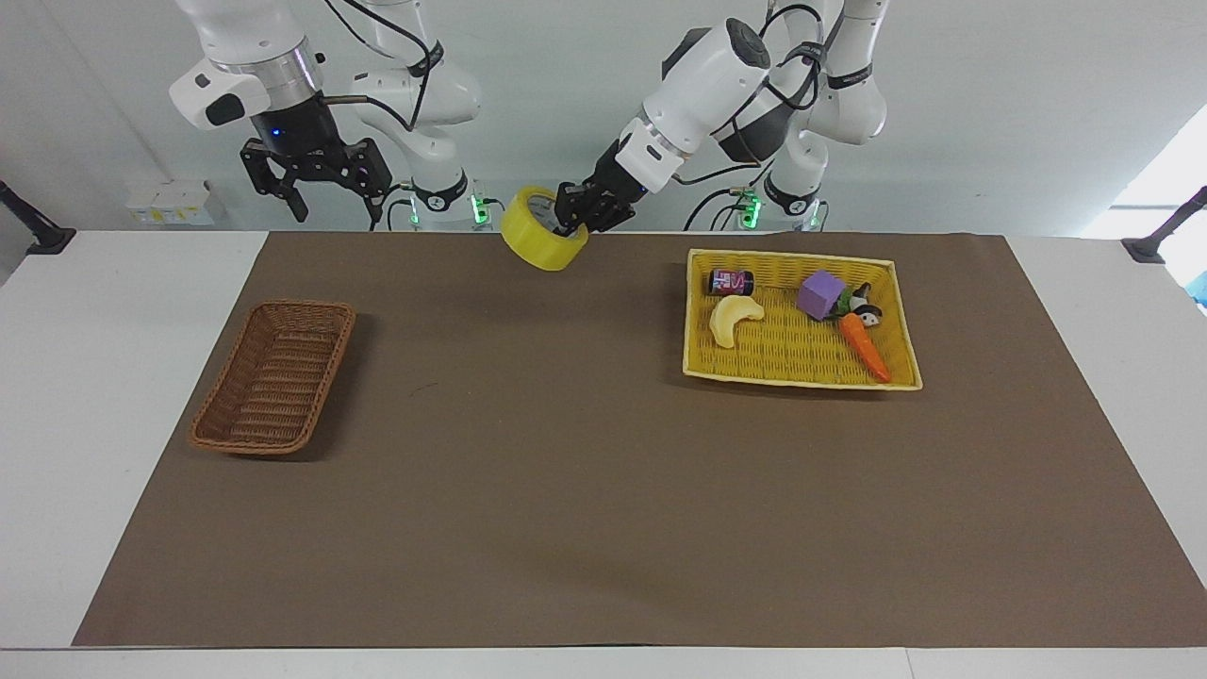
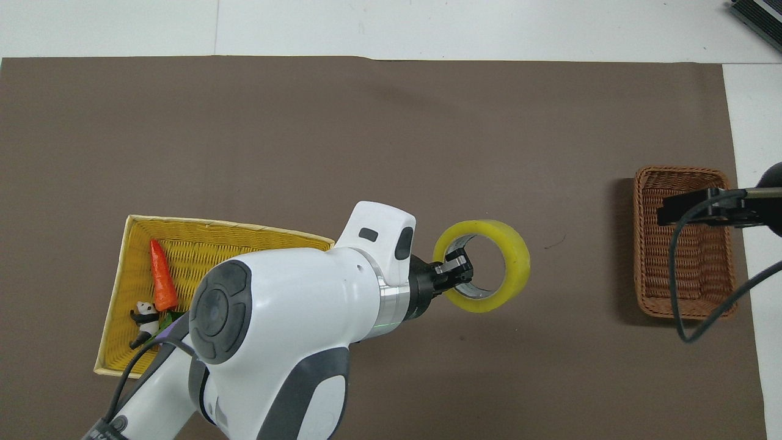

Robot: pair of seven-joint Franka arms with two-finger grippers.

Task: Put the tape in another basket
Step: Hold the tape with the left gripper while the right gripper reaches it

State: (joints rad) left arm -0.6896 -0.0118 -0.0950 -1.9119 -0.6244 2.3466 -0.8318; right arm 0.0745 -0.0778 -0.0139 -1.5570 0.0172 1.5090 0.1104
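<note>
In the facing view, taken from its left edge across, the right gripper [image 1: 325, 193] is being held raised over the table [image 1: 132, 311] edge at the right arm's end, its fingers spread wide and carrying nothing; this arm is waiting. Under and in front of it, the narrow oblong brown woven wicker basket [image 1: 273, 375] is resting on the brown table covering [image 1: 603, 490] with nothing in it. This basket is being taken as the destination.

Next across, the wide roll of translucent yellow packing tape with a grey-white core [image 1: 542, 241] is being carried in the air by the left gripper [image 1: 583, 215]. The fingers are pinching the wall of the roll, one inside the core and one outside. The roll is hanging tilted over the covering's edge nearest the robots, roughly midway between the two baskets and well apart from both.

Last across, the wider bright yellow rectangular basket [image 1: 790, 372] is lying toward the left arm's end. A pale banana-shaped toy [image 1: 734, 319], a small dark can [image 1: 731, 282], a purple block [image 1: 820, 294], a small panda figure [image 1: 864, 311] and an orange carrot toy [image 1: 864, 347] are lying in it.

Progress is being judged as about half complete: the tape is out of the yellow basket and lifted. The carry toward the wicker basket, possibly by handover to the right gripper, the lowering and the release are not yet done.
</note>
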